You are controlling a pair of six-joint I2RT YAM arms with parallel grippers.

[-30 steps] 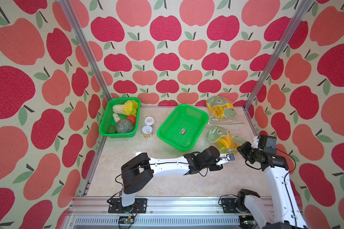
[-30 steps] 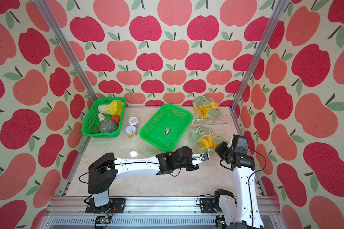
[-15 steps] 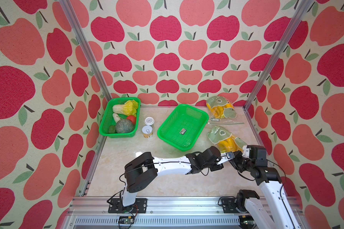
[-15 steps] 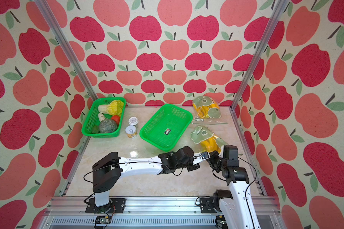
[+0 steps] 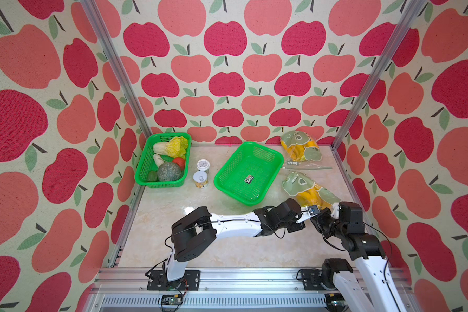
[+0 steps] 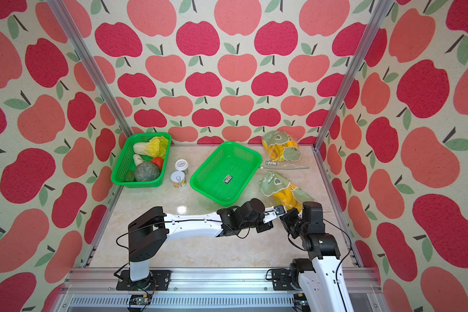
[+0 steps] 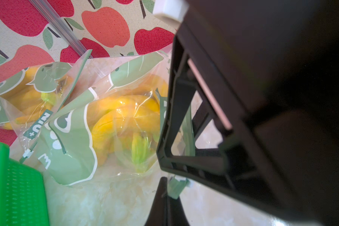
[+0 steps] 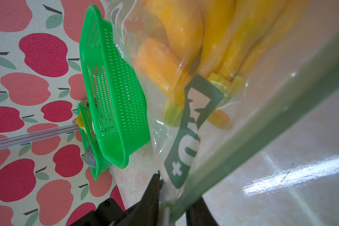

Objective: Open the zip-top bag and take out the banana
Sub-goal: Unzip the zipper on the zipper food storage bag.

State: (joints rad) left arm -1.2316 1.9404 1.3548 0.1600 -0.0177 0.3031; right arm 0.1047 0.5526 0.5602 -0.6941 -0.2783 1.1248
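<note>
The zip-top bag, clear with green print, lies at the right of the table with a bunch of yellow banana inside. In both top views my left gripper reaches across to its near end. In the left wrist view that gripper is shut on a small green zipper tab. My right gripper sits right beside it. In the right wrist view it is part open around the bag's green zip strip.
A second banana bag lies at the back right. An empty green basket stands left of the bags. Two cans and a green basket of vegetables sit further left. The right wall and its frame post are close.
My right arm has dropped and come forward and left until its gripper meets the left gripper at the bag's near end. The left gripper has hardly moved.
</note>
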